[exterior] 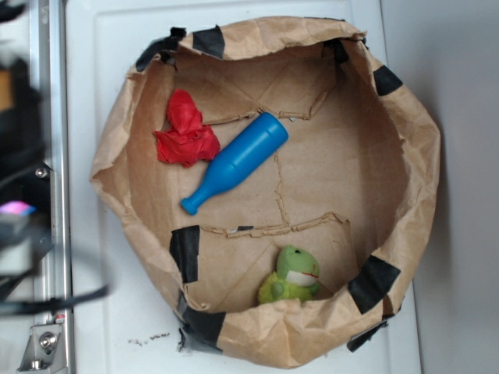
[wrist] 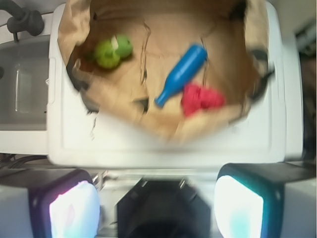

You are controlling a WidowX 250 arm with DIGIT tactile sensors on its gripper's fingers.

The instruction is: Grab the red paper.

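Inside a brown paper bin (exterior: pixel 405 156) with rolled-down walls and black tape patches, three things lie on the creased floor. The red paper (exterior: pixel 185 132) sits at the upper left of the floor in the exterior view, close under the bin wall, a lumpy wrinkled wad. A blue bottle (exterior: pixel 235 161) lies on its side just beside it, slanted, thick end toward upper right, narrow neck toward lower left; its body touches or nearly touches the wad's right edge. A green frog (exterior: pixel 291 276) rests at the lower middle, against the near wall, well apart from the other two.

The bin stands on a white surface (exterior: pixel 101 47). Dark blurred arm parts fill the left edge of the exterior view; the gripper cannot be made out there.

Wrist view: gripper (wrist: pixel 157 210) at the bottom of the frame, outside the bin and over the white surface's near edge. The two fingers (wrist: pixel 74 210) stand wide apart, pale pads at left and right with a dark body between, nothing held. From here the red paper (wrist: pixel 200 98) lies at the right of the bin floor, the bottle (wrist: pixel 181 74) beside it on its left, the frog (wrist: pixel 113 49) farther left. The view is blurred.
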